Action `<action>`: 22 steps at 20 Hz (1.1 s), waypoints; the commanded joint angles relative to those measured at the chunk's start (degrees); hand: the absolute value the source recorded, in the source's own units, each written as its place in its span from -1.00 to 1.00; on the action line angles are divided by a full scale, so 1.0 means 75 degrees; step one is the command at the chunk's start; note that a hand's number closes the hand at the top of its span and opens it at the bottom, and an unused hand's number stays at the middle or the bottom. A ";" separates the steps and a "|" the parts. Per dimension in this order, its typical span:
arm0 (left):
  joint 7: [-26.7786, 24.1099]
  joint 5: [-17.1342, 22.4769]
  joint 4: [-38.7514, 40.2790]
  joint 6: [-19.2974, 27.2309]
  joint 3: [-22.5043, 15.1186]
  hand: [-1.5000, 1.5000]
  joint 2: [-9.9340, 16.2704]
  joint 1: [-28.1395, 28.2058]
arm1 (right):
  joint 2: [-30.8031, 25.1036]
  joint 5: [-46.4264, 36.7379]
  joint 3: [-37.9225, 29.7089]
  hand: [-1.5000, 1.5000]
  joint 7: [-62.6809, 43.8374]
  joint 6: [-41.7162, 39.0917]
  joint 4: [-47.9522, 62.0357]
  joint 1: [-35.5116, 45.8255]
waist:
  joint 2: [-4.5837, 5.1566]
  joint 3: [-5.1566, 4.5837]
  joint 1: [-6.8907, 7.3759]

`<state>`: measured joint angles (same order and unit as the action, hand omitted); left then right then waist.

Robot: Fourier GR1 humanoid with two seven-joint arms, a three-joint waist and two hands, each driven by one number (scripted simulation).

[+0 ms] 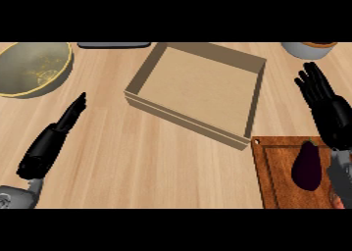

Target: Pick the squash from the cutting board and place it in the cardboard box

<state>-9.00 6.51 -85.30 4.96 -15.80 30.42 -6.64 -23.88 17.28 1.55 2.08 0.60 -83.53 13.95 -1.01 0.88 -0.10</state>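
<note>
Counter: light wood, fills the view.

Box: cardboard, open top, sits mid-counter toward the far side, turned at an angle so one corner points near-right. Nothing visible inside.

Bowl: far left, yellowish-green, round, w/ speckled marks inside. Well apart from the box.

Board: reddish-brown wood cutting board at near right, cut off by the view's right & near edges. Its far-left corner lies just beside the box's near-right corner; can't tell if they touch.

R hand: black, over the counter at right, just beyond the board's far edge. Fingers straight & spread a little, pointing far, holding nothing. Grey forearm runs down over the board's right part, just right of the squash.

L hand: black, at left on the near side, seen edge-on. Fingers straight & together, pointing far-right toward the gap between bowl & box. Holds nothing, touches nothing visible.

Squash: dark purple, elongated, w/ small stem at its far end. Lies on the board lengthwise near-to-far, not in the box. R hand is beyond it, not on it.

Small stuff along the far edge: pale round pot at far right, partly cut off; dark flat item between bowl & box, mostly out of view. An orange-red bit shows at the board's near-right edge, too cut off to identify.
</note>
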 commanded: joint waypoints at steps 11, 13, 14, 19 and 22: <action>0.0292 0.0219 -0.0506 -0.0120 0.0275 0.00 -0.0120 -0.0413 | -0.4223 0.0869 -0.3670 -1.00 0.3375 -0.5151 0.0588 -0.1692 | 0.0122 -0.0072 -0.0365; 0.0048 0.0202 -0.0205 -0.0259 0.0423 0.00 0.0012 -0.0437 | -0.4107 -0.0210 -0.3696 -1.00 0.4745 -0.5303 0.0603 -0.2105 | 0.0155 -0.0074 -0.0320; 0.0224 0.0116 -0.0674 -0.0178 0.0186 0.00 -0.0087 -0.0333 | -0.4252 -0.0627 -0.3725 -1.00 0.5233 -0.5341 0.0633 -0.2105 | 0.0131 -0.0059 -0.0211; 0.0331 0.0216 -0.0468 -0.0402 0.0316 0.00 -0.0040 -0.0554 | -0.4604 -0.2199 -0.3618 -1.00 0.7112 -0.4687 0.0373 -0.2778 | 0.0138 -0.0078 -0.0189; 0.0373 0.0360 -0.0513 -0.0508 0.0401 0.00 -0.0060 -0.0516 | -0.5086 -0.2956 -0.3362 -1.00 0.7241 -0.4129 -0.0061 -0.3321 | 0.0121 -0.0097 -0.0156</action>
<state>-6.58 8.29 -89.01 2.50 -13.43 29.71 -10.13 -58.96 2.88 -24.78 44.51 -26.82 -83.27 -7.03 -0.11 0.26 -1.75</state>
